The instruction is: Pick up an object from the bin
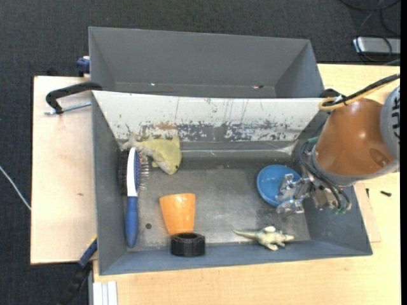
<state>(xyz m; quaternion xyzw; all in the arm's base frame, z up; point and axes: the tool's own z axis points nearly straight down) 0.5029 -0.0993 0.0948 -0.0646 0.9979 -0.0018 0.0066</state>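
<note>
Presently the fingers [292, 193] sit at the right rim of the blue bowl [269, 183]; their opening cannot be told. Pale toy lizard [270, 237] lies nearby.

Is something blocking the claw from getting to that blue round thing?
Nothing visible does. The claw is already right at the edge of the blue bowl. The pale toy lizard lies closer to the front wall, and the orange cup sits farther across the bin. Both are apart from the bowl.
</note>
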